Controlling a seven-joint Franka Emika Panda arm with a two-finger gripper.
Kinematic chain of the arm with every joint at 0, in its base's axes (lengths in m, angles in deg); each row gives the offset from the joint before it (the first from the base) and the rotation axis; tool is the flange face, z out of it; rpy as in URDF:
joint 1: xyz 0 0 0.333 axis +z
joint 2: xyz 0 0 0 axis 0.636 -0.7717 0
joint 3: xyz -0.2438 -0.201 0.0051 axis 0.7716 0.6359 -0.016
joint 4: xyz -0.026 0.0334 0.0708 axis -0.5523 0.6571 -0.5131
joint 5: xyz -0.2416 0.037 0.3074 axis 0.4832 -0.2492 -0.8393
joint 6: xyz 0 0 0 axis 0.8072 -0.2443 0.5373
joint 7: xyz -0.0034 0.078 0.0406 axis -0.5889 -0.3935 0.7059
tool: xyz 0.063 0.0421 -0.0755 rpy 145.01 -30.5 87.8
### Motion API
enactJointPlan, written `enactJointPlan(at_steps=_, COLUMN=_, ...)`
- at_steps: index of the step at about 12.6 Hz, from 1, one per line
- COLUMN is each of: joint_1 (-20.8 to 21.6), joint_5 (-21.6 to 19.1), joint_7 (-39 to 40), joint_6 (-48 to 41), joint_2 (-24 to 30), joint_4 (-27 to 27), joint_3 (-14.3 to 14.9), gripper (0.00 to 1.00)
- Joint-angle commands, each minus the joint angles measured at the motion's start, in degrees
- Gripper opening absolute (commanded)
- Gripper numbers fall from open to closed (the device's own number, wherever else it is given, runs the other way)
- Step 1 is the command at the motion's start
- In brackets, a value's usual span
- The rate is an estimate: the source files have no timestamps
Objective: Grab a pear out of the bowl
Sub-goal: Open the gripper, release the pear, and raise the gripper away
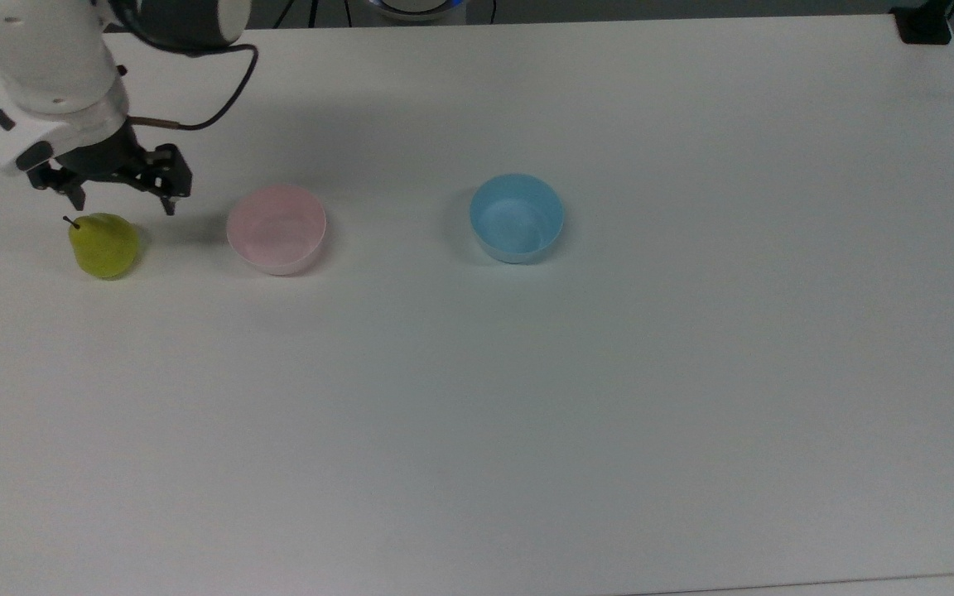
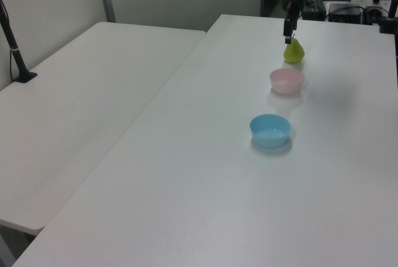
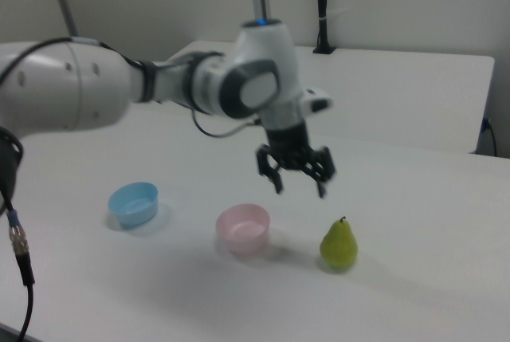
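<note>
Pear (image 1: 104, 245): stands upright on the tabletop (image 1: 527, 397), stem up, just beside the pink bowl (image 1: 277, 228) on the top view's left, not touching it. Bowl holds nothing; pale inside wall and floor are bare. Pincer (image 1: 122, 197) hangs in the air above and slightly bowl-side of the pear, jaws spread wide, nothing between them; the right view shows clear air between fingertips (image 3: 322, 190) and fruit. Blue bowl (image 1: 517, 217) sits well apart from the pink bowl on its far side from the pear, also with nothing in it. Judgement on progress: the pear is out of the bowl and set down beside it, so the pick-from-bowl itself looks done, and the pincer has no grip on anything. What is left, if anything, appears to be only clearing the arm (image 3: 119, 91) away from the pear without knocking it; it looks stable on its base.
</note>
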Motion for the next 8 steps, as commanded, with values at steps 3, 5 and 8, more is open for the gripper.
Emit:
enactJointPlan(at_steps=3, joint_1=14.8, joint_5=-0.1, joint_7=-18.0, joint_6=-8.3, joint_2=8.5, joint_4=1.2, joint_3=0.5, gripper=1.0)
enactJointPlan(at_steps=5, joint_1=19.1, joint_5=-0.1, joint_7=-22.9, joint_6=-12.0, joint_2=11.4, joint_4=1.2, joint_3=0.5, gripper=1.0)
enactJointPlan(at_steps=8, joint_1=22.4, joint_5=-2.3, joint_7=-26.1, joint_6=-17.5, joint_2=16.4, joint_4=2.0, joint_3=0.4, gripper=1.0)
